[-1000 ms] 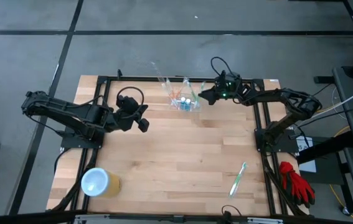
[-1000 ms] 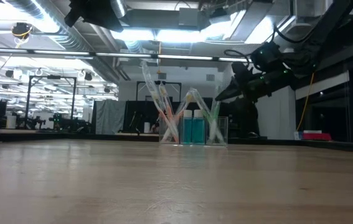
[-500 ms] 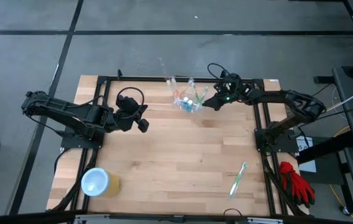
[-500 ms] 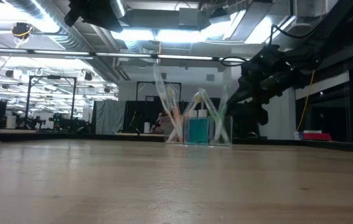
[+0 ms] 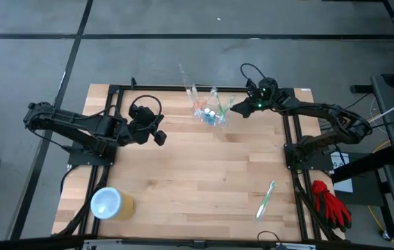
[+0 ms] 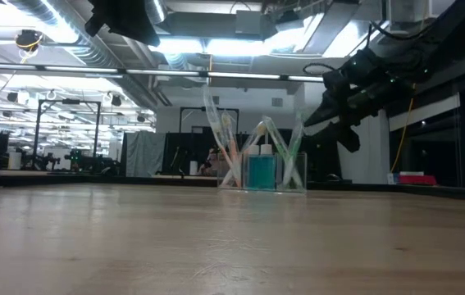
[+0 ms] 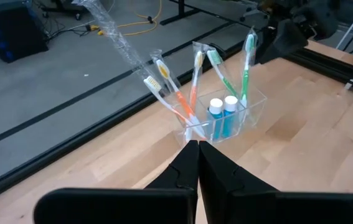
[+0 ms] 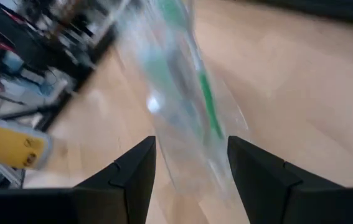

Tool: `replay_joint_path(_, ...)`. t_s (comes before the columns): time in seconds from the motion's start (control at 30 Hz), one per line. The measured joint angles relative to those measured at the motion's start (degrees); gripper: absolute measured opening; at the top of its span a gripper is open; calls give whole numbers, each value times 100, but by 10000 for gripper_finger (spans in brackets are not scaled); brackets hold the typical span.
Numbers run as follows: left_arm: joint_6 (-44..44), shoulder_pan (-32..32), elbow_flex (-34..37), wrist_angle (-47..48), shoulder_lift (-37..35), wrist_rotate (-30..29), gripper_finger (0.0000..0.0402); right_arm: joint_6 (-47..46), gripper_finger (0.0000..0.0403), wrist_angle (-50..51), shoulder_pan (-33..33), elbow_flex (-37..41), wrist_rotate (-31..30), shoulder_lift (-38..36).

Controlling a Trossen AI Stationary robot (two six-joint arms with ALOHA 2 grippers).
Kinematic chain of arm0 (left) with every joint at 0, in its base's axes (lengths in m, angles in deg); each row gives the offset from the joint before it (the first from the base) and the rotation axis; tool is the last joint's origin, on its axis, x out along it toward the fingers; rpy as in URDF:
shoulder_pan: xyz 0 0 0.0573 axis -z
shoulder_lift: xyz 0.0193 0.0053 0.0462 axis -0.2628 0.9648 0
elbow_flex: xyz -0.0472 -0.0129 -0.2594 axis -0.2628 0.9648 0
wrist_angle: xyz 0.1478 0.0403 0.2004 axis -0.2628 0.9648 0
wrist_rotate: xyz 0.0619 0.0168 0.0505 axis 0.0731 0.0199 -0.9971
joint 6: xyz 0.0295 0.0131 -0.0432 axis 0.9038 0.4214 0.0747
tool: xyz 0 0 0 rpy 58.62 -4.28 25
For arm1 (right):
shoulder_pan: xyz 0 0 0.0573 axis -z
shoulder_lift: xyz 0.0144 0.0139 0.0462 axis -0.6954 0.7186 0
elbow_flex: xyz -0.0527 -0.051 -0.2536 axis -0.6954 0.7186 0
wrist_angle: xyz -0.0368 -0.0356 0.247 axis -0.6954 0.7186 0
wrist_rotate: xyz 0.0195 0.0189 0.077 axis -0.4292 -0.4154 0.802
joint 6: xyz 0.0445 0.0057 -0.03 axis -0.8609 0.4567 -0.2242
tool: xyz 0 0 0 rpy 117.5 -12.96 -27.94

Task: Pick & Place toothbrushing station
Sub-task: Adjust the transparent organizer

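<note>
The toothbrushing station point(image 5: 210, 117) is a clear plastic holder standing on its base near the table's far edge. It holds several wrapped toothbrushes and two blue tubes with white caps, and it also shows in the left wrist view point(image 7: 225, 118) and the low view point(image 6: 263, 174). My right gripper point(image 5: 232, 108) is open at the station's right side. Its fingers stand on either side of the top of a wrapped green toothbrush point(image 8: 192, 93). My left gripper point(image 5: 160, 137) is shut and empty, above the table to the station's left. My right gripper comes level from the table's right, its open fingers on either side of the upper end of the wrapped green toothbrush point(image 7: 248, 46) that stands in the station. I cannot tell whether a finger touches the wrapper.
A yellow cup with a white top point(image 5: 112, 203) stands at the near left corner. A loose wrapped green toothbrush point(image 5: 265, 200) lies near the near right edge. Red gloves point(image 5: 330, 203) lie off the table to the right. Bare wood lies across the table's middle.
The station has shifted a little toward the table's right edge and stands upright. My right gripper went in against the station's right side, then drew back a little toward the right and far edge.
</note>
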Motion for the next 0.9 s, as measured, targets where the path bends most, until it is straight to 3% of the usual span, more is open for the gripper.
replay_joint_path(0.17, -1, -4, 0, 7, -9, -47, 5, 351, 201, 894, -134, -2, -352, -12)
replay_joint_path(0.47, 4, -95, 0, 18, -37, -81, 5, 306, 190, 1084, -411, -2, -1458, -11)
replay_joint_path(0.7, 93, -128, 2, 28, -74, -42, 4, 288, 129, 1091, -433, -2, -1539, -10)
replay_joint_path(0.9, 137, -281, 2, 46, -90, -37, 2, 271, 46, 1163, -443, -2, -1492, -10)
